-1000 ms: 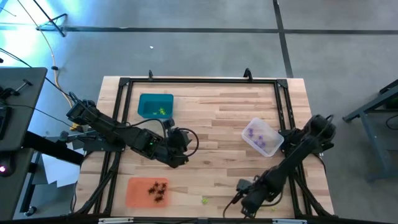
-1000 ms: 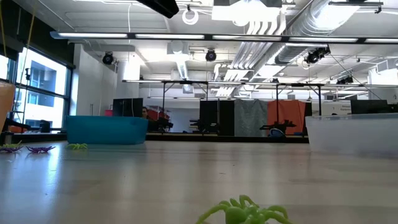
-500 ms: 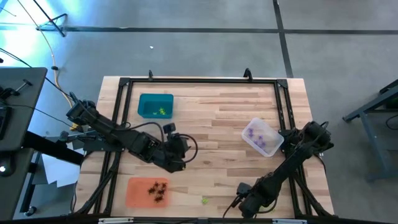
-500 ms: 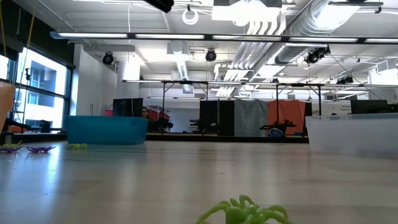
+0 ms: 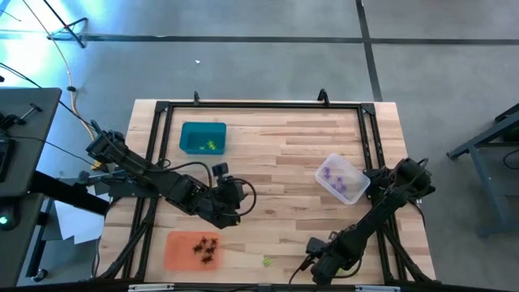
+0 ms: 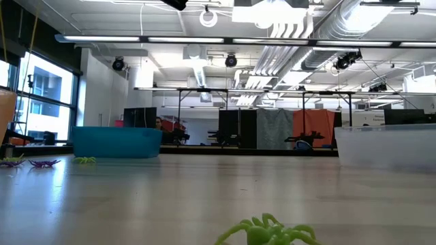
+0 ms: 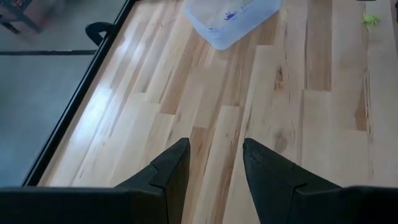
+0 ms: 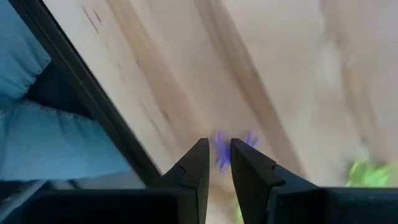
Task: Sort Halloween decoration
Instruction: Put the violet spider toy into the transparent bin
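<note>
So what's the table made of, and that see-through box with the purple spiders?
The table looks like wood: pale joined planks with grain and knots, lightly glossy. The box looks like clear, frosted plastic, since purple spiders show through its walls.

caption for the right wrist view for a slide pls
Right gripper coming down over a purple spider on the wooden table, a yellow-green spider lying nearby.

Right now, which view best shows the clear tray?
The high view: the whole clear tray shows from above, purple pieces inside. The left wrist view catches one corner; the low view shows only a side wall; the right wrist view misses it.
</note>
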You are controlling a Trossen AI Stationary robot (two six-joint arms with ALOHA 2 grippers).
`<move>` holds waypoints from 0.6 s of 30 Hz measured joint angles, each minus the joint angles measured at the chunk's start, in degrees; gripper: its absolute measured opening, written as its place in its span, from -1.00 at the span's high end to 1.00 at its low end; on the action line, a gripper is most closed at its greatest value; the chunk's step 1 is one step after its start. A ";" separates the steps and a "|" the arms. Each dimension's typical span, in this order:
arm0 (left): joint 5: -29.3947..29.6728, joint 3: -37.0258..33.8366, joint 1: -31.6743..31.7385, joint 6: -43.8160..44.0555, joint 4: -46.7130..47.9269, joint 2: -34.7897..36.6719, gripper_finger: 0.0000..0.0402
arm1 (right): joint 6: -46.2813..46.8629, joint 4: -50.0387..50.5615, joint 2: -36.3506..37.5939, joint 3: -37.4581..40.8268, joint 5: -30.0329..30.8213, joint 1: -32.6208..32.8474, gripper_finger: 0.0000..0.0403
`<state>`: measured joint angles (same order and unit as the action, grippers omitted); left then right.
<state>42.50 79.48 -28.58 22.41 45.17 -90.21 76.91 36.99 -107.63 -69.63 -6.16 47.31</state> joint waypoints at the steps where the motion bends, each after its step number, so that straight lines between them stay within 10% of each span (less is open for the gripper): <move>1: 0.00 0.00 0.00 0.02 0.00 0.00 0.33 | -0.73 0.06 0.00 0.00 0.91 -0.04 0.69; 18: -2.47 0.00 -0.31 1.46 0.08 0.00 0.33 | 0.23 -0.16 -0.02 0.00 -4.67 -1.21 0.39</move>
<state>40.03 79.48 -28.88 23.88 45.25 -90.21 77.13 36.84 -107.65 -69.63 -10.82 46.10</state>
